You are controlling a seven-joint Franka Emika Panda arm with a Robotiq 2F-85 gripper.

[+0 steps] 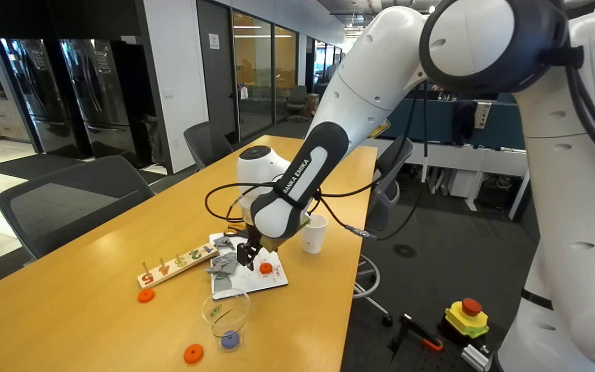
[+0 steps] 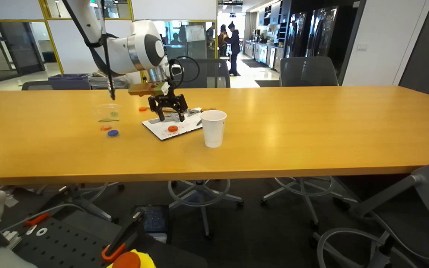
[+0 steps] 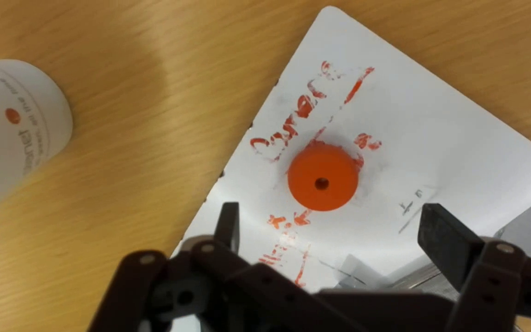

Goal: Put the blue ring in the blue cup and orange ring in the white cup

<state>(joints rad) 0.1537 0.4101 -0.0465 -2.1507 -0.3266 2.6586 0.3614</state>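
As the tool (image 3: pixel 329 221) hangs over the whiteboard (image 3: pixel 431 138): its two fingers (image 3: pixel 450 240) stand wide apart, nothing held between them, the tips pointing down.
Blue ring (image 1: pixel 230 339): inside the blue cup (image 1: pixel 225 312), at its bottom, showing through the wall in both exterior views.
Blue cup: see-through, upright on the wooden surface (image 1: pixel 70 320), with a green mark on its side.
Orange ring (image 3: pixel 323 166): flat on the whiteboard amid smudged red writing; in the wrist view it lies just past the gap between the fingertips, touching neither.
White cup (image 2: pixel 213 128): slightly tapered, upright on the surface beside the whiteboard, apart from it and from the tool; its inside is mostly hidden.
Second orange ring (image 1: pixel 193 353): lying flat on the surface just beside the base of the blue cup.
Third orange ring (image 1: pixel 145 295): on the surface near the end of the number stand (image 1: pixel 178 266).
Number stand: wooden, pegs upright, coloured numerals along it, one end near the whiteboard.
Grey pieces (image 1: pixel 223 262): lying on the whiteboard, near the tool.
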